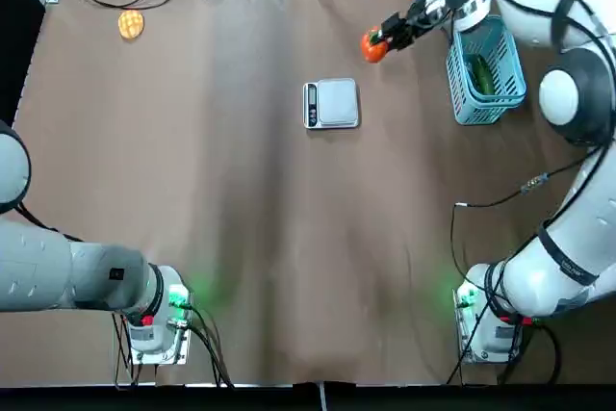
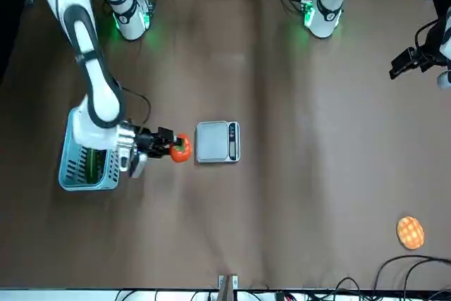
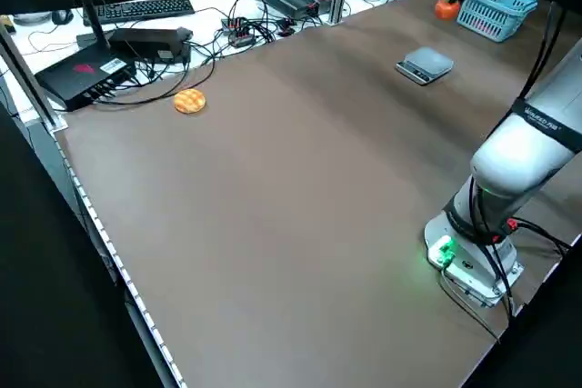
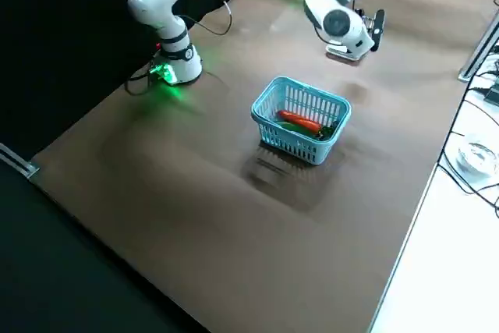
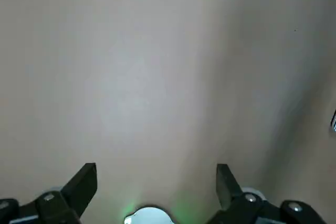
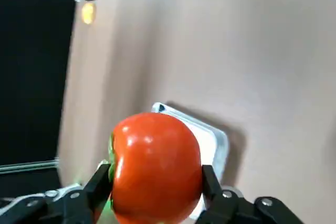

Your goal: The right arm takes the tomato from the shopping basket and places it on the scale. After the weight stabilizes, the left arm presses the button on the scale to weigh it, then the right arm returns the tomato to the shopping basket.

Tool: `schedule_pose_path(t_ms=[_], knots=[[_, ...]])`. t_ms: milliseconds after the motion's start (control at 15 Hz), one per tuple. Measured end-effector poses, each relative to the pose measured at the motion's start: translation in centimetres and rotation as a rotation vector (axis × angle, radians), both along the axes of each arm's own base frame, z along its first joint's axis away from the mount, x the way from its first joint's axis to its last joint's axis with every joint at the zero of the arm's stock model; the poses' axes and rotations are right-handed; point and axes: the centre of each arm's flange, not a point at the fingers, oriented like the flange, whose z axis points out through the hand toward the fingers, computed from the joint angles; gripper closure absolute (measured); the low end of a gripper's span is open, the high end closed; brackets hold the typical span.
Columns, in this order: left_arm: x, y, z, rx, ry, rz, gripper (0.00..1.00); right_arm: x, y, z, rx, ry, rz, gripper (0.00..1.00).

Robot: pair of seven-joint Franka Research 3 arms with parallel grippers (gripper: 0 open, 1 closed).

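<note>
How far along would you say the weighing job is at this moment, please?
Done: the tomato is out of the shopping basket, clamped in the right gripper. In hand: it hangs between basket and scale, whose platform is bare. Left: setting it down, the button press by the left gripper, which hangs open over bare table away from the scale, and the return to the basket.

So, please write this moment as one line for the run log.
right gripper: shut on tomato, between shopping basket and scale | scale: bare | left gripper: open, idle
</note>
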Motion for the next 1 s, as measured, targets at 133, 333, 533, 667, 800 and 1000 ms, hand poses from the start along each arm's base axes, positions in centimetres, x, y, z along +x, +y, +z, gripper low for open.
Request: schedule_pose_path(t_ms=[133,333,533,667,800,1000], knots=[[0.0,0.0,0.0,0.0,0.0,0.0,0.0,0.4,-2.0,3.5,-0.111,-0.015,0.001,0.26],[0.0,0.0,0.0,0.0,0.001,0.0,0.0,0.8,-4.8,8.3,-0.306,-0.073,0.041,0.26],[0.0,0.0,-0.1,0.0,0.001,0.0,0.0,1.2,-8.5,11.4,-0.482,-0.127,0.074,0.26],[0.0,0.0,-0.1,0.0,0.002,0.001,0.0,1.1,-11.0,12.6,-0.575,-0.143,0.095,0.26],[0.0,0.0,-0.1,0.0,0.002,0.0,0.0,0.8,-13.9,13.2,-0.665,-0.125,0.106,0.26],[0.0,0.0,-0.1,0.0,0.002,0.0,0.0,0.3,-17.9,14.2,-0.791,-0.109,0.123,0.26]])
